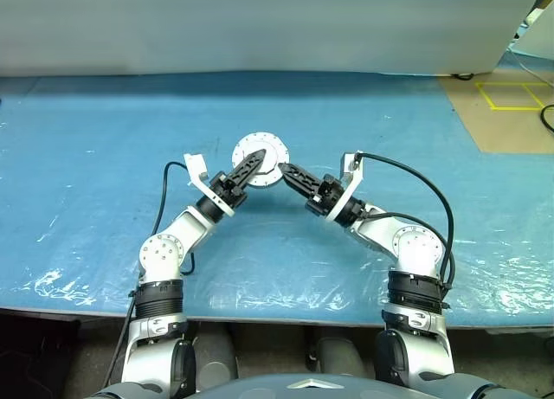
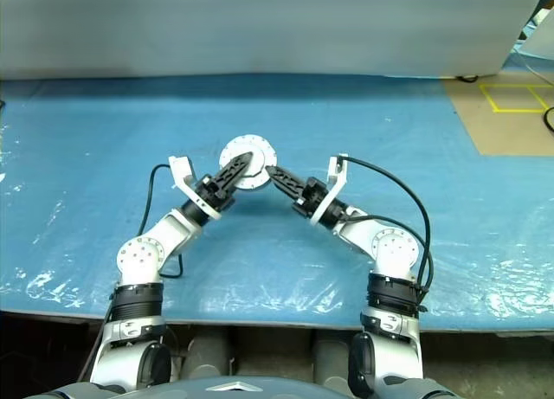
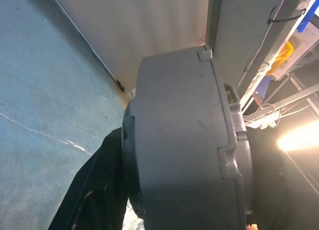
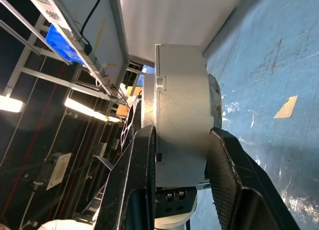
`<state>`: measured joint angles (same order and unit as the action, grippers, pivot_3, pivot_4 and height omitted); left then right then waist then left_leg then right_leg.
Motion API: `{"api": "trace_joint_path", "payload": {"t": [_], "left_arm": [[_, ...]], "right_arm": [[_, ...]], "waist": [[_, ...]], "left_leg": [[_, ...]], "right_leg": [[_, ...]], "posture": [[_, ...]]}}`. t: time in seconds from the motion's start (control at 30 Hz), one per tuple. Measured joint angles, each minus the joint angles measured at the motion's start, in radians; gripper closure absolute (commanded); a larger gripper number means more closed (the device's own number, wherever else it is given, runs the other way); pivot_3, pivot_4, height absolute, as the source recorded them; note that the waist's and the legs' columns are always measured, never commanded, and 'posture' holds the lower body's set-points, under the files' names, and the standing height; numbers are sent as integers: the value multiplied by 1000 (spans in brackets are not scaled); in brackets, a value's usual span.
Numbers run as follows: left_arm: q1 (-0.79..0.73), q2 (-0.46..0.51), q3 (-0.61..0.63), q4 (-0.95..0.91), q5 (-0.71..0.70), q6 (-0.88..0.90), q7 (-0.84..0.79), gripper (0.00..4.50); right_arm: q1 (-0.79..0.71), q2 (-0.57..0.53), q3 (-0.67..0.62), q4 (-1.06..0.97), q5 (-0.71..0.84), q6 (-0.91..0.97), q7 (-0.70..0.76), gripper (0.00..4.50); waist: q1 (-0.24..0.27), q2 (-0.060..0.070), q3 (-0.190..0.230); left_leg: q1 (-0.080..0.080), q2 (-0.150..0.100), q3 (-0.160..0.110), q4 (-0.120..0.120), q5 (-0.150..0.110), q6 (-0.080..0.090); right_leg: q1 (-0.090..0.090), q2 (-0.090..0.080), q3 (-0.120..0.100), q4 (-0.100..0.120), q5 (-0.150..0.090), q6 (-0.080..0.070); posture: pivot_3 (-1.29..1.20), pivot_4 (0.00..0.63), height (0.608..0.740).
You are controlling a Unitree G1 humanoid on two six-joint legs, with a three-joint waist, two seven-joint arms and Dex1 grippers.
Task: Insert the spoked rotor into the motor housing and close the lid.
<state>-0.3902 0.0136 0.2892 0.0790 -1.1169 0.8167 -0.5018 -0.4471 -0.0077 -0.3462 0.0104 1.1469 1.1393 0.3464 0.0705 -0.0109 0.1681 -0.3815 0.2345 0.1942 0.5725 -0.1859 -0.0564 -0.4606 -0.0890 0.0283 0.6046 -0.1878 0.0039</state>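
From my head camera, the round silver-grey metal motor housing (image 1: 260,159) is held up between my two arms over the blue, wrinkled plastic-covered table (image 1: 86,157). The face turned to the camera is a flat disc with small dark holes around a pale centre. My left gripper (image 1: 251,164) lies across the housing's lower left edge, its ribbed black fingers slanting up over the face. My right gripper (image 1: 287,173) meets the housing's lower right edge, and a glossy black cable (image 1: 415,178) loops away from that wrist. Beyond the housing a white, softly ribbed sheet (image 1: 260,27) closes off the table's far side, and to the housing's far right lies a tan floor patch with yellow tape lines (image 1: 511,96).

In my left wrist view, the housing (image 3: 184,140) appears edge-on as a thick drum of matte grey cast metal with a faintly pebbled skin, small square lugs along its rim and a seam ring. One dark finger (image 3: 94,190) lies against the drum's flat side; I cannot tell from this how far my left fingers are spread or whether they bear on it.

In my right wrist view, the same drum (image 4: 182,115) looks paler, smooth-walled, with a notched rim. My two black fingers (image 4: 229,180) press one on each flat face, clamping it narrowly between them. Behind the housing stand metal shelf frames (image 4: 65,75) with blue bins.
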Motion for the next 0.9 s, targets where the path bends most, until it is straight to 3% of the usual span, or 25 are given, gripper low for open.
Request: {"api": "trace_joint_path", "payload": {"t": [0.03,0.27,0.5,0.9], "left_arm": [[-1,-1,0,0,-3,1,3,1796],[-17,-41,6,20,-20,1,37,1796],[-41,-100,57,43,-85,-17,84,1796],[-147,-74,271,299,116,-571,190,1796]], "right_arm": [[-1,0,0,0,3,-1,-1,3408],[-20,14,-12,0,11,-70,-24,1037],[-66,40,-51,0,46,-169,-72,1037],[-113,34,-48,9,49,-276,-114,1037]], "waist": [[0,0,0],[0,0,0],[0,0,0],[0,-2,1]], "left_leg": [[0,0,0,0,0,0],[0,0,0,1,0,0],[0,0,0,2,0,0],[-3,0,-5,3,0,0]], "right_leg": [[0,0,0,0,0,0],[0,0,0,1,0,0],[1,0,0,1,0,0],[1,1,-2,0,3,5]], "posture": [[0,150,740],[0,150,740],[0,150,740],[0,150,740]]}}
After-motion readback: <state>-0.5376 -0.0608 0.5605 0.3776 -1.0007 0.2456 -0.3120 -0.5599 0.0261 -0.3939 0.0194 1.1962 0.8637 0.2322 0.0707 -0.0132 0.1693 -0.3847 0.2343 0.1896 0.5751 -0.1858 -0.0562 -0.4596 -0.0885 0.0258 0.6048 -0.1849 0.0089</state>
